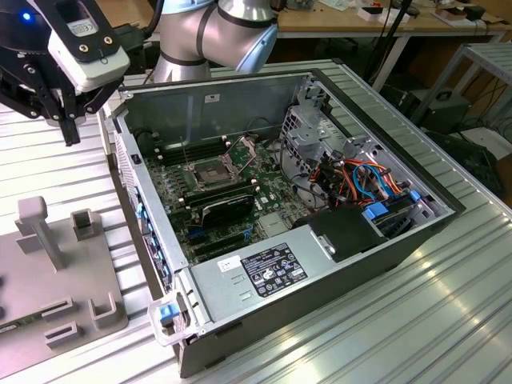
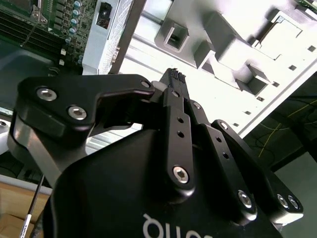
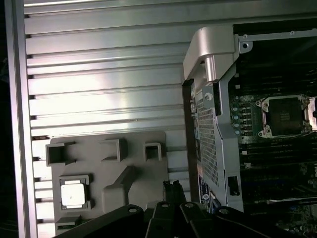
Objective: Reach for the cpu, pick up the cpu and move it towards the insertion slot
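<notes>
The cpu (image 3: pixel 73 193) lies flat in a recess of the fixture (image 3: pixel 126 166), well apart from the gripper (image 3: pixel 172 187), whose jaws are together and hold nothing. In the exterior view the gripper hangs over ribbed table (image 1: pixel 56 172) beyond the fixture. The slot (image 1: pixel 210 172) sits beyond the fixture, past the case (image 1: pixel 128 152) wall.

The open computer case (image 1: pixel 208 96) lies on the slatted table (image 1: pixel 400 336), with the fixture (image 1: pixel 80 276) just beside it on the exterior view's left. The cpu (image 3: pixel 74 193) sits in a recess of that fixture, outside the case. Inside the case, the insertion slot (image 1: pixel 210 172) sits on the motherboard (image 1: pixel 172 196), the power supply (image 1: pixel 264 272) is at the near end, and the drive cage (image 1: pixel 308 132) and cables (image 1: pixel 360 176) are towards the exterior view's right. The gripper (image 1: pixel 70 128) hangs over the table behind the fixture.
</notes>
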`<state>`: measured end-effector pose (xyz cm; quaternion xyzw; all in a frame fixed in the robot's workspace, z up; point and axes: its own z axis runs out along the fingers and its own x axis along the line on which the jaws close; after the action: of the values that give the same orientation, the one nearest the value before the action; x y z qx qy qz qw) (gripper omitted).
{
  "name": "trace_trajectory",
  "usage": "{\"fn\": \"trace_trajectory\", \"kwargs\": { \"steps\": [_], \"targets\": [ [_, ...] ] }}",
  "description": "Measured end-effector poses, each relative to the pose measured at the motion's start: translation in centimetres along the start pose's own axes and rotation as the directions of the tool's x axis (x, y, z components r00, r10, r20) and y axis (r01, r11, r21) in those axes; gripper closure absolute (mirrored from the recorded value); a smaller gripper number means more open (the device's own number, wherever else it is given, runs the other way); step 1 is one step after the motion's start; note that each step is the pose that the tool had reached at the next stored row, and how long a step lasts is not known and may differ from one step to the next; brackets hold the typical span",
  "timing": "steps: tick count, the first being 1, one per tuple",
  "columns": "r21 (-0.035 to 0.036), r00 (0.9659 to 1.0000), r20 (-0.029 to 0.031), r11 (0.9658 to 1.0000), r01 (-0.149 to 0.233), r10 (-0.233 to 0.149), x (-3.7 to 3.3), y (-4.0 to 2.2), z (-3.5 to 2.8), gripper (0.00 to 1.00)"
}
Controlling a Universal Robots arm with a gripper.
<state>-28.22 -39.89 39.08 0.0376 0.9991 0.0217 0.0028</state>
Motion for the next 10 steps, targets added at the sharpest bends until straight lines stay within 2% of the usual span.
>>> {"fn": "trace_trajectory", "kwargs": {
  "steps": [10],
  "targets": [
    [0.0003,1.0000,-0.0031,1.0000,0.000,0.000,0.94,-0.07,0.04,0.89]
  ]
}}
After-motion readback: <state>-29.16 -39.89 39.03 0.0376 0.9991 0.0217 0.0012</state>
